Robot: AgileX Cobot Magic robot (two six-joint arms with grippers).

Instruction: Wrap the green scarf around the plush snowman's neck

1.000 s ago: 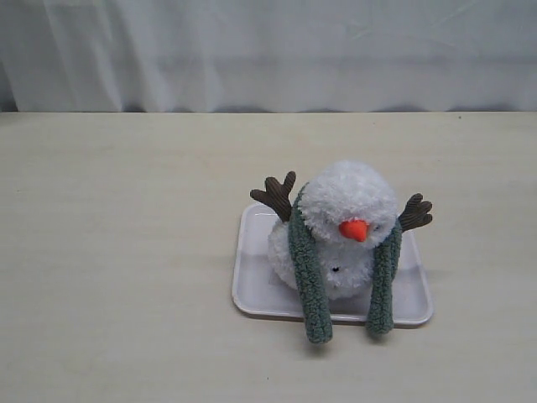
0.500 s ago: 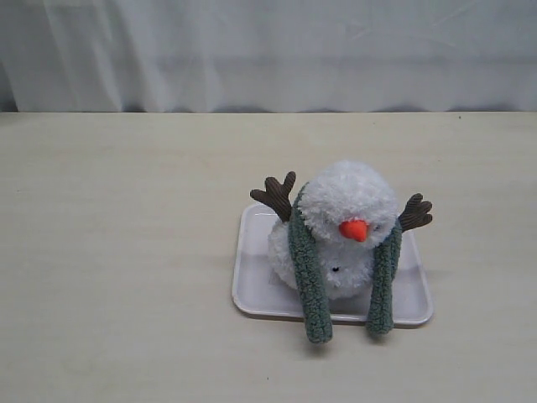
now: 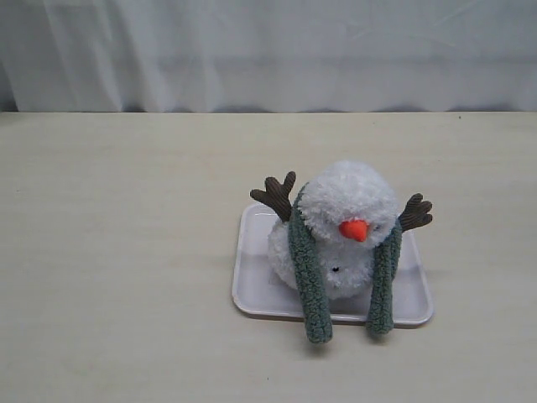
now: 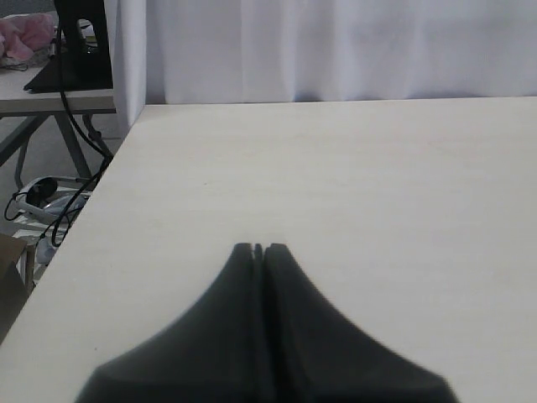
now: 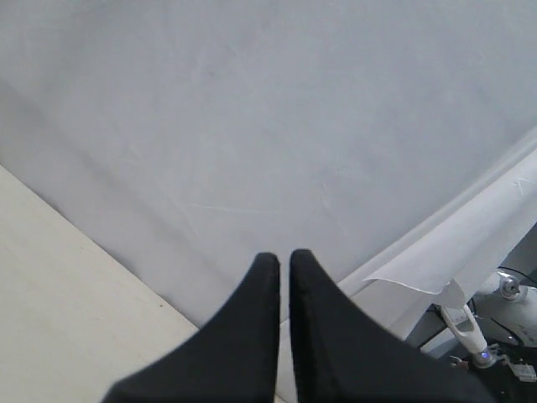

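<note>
The plush snowman (image 3: 346, 201) sits on a white tray (image 3: 252, 294) right of the table's middle in the exterior view, orange nose toward the camera and brown twig arms out to both sides. The green scarf (image 3: 309, 277) passes behind the head at the neck crease, and its two ends hang down the front on either side, reaching past the tray's front rim. Neither arm appears in the exterior view. My left gripper (image 4: 258, 249) is shut with nothing in it, above bare table. My right gripper (image 5: 284, 257) is shut too, holding nothing and facing the white curtain.
A white curtain (image 3: 268, 50) closes off the table's far edge. In the left wrist view the table's side edge (image 4: 109, 159) shows, with a black stand on another table and cables (image 4: 50, 193) hanging down beyond it.
</note>
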